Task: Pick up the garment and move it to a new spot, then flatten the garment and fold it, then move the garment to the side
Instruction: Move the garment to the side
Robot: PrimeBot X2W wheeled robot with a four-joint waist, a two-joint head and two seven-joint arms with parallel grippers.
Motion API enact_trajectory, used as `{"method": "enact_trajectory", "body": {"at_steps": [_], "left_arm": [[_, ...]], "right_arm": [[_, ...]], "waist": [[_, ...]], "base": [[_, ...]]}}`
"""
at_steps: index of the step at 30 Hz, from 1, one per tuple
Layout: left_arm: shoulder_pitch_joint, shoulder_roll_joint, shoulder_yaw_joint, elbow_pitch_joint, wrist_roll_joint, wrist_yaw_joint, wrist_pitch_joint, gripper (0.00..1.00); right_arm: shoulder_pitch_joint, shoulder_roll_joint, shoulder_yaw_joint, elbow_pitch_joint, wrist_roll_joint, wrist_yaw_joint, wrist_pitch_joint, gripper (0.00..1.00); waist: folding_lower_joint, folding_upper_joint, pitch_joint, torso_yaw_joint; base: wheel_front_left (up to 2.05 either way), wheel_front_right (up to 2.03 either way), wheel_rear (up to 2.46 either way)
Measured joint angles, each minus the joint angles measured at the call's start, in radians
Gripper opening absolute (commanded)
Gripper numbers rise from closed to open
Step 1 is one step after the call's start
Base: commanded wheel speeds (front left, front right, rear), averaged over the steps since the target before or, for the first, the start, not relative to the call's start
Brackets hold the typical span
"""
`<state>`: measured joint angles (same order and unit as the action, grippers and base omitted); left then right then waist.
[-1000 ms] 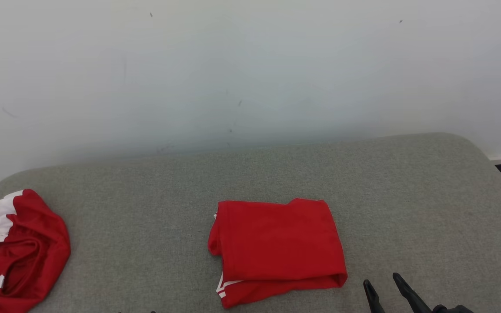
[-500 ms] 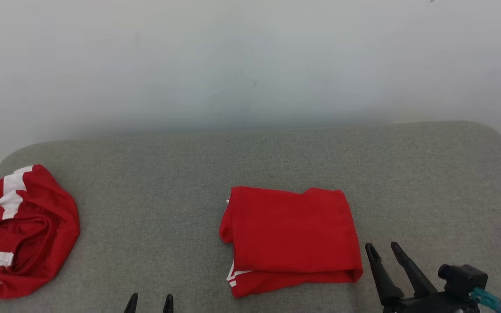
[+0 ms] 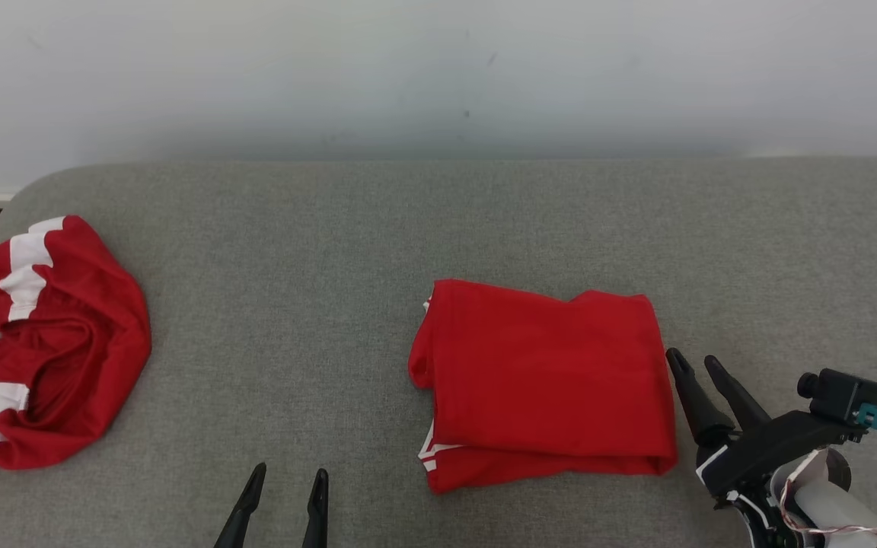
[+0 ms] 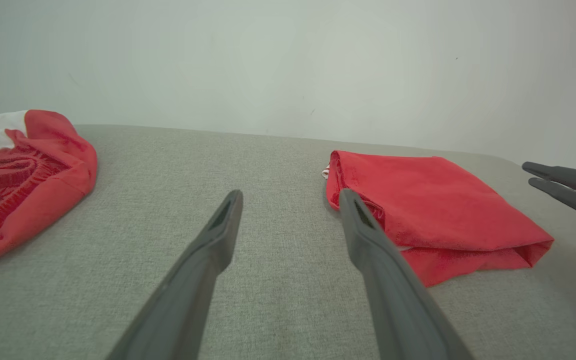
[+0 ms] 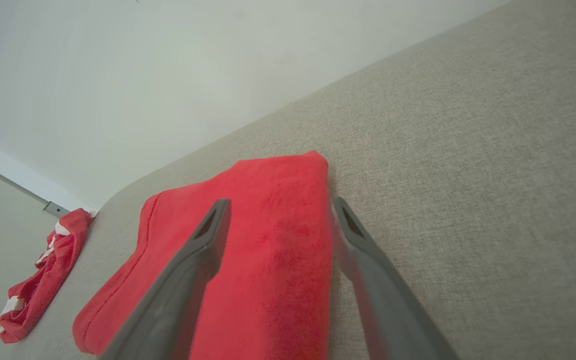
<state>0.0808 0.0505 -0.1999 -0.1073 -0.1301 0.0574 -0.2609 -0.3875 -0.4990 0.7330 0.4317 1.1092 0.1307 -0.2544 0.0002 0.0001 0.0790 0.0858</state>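
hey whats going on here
A two-armed robot is tending a folded red cloth garment lying on a grey fabric cushion. Both grippers are open and empty: the right gripper sits beside the garment's right edge, the left gripper over bare cushion to its left. A crumpled red-and-white garment lies at the far left.

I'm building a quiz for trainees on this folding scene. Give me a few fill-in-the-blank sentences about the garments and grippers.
The folded garment is ____ in colour.
The crumpled garment carries ____ stripes.
The left gripper and right gripper both stand ____, holding nothing.
Both garments lie on a ____ cushion.
Missing words: red; white; open; grey.
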Motion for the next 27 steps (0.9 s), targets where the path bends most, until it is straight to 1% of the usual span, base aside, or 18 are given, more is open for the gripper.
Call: {"method": "enact_trajectory", "body": {"at_steps": [1, 5, 8, 12, 17, 18, 19, 20, 27], "left_arm": [[-0.012, 0.0, -0.008, -0.001, 0.0, 0.002, 0.0, 1.0], [-0.045, 0.0, -0.022, -0.002, 0.0, 0.006, 0.0, 1.0], [-0.065, 0.0, -0.031, -0.004, 0.0, 0.006, 0.0, 1.0], [-0.086, 0.0, -0.034, -0.002, 0.0, 0.006, 0.0, 1.0], [-0.093, 0.0, -0.036, 0.001, 0.0, 0.006, 0.0, 1.0], [-0.095, 0.0, -0.037, 0.002, 0.0, 0.006, 0.0, 1.0], [-0.1, 0.0, -0.038, 0.002, 0.0, 0.006, 0.0, 1.0], [-0.102, 0.0, -0.037, 0.003, 0.001, 0.006, 0.0, 1.0], [-0.102, 0.0, -0.04, 0.01, 0.009, 0.0, 0.0, 1.0]], "right_arm": [[-0.027, -0.011, 0.026, 0.016, 0.058, 0.0, 0.011, 1.0], [-0.078, -0.035, 0.076, 0.041, 0.142, 0.0, 0.043, 1.0], [-0.1, -0.051, 0.109, 0.05, 0.188, 0.0, 0.057, 1.0], [-0.121, -0.062, 0.158, 0.069, 0.217, 0.0, 0.068, 1.0], [-0.136, -0.069, 0.189, 0.066, 0.262, 0.0, 0.069, 1.0], [-0.137, -0.071, 0.196, 0.064, 0.266, 0.0, 0.067, 0.51], [-0.138, -0.072, 0.202, 0.062, 0.272, 0.0, 0.062, 0.37], [-0.139, -0.072, 0.207, 0.061, 0.28, 0.0, 0.059, 0.01], [-0.14, -0.075, 0.253, 0.048, 0.322, 0.0, 0.043, 0.0]], "waist": [[0.0, 0.0001, 0.022, 0.007], [0.0, 0.0, 0.064, 0.019], [0.0, 0.0001, 0.093, 0.028], [0.0001, 0.0001, 0.127, 0.037], [-0.0001, -0.0001, 0.145, 0.044], [-0.0001, -0.0001, 0.146, 0.044], [-0.0001, -0.0001, 0.146, 0.043], [-0.0001, -0.0001, 0.145, 0.042], [-0.0001, -0.0001, 0.131, 0.034]], "base": [[0.0, 0.0, 0.0], [0.0, 0.0, 0.0], [0.0, 0.0, 0.0], [0.0, 0.0, 0.0], [0.0, 0.0, 0.0], [0.0, 0.0, 0.0], [0.0, 0.0, 0.0], [0.0, 0.0, 0.0], [0.0, 0.0, 0.0]]}}
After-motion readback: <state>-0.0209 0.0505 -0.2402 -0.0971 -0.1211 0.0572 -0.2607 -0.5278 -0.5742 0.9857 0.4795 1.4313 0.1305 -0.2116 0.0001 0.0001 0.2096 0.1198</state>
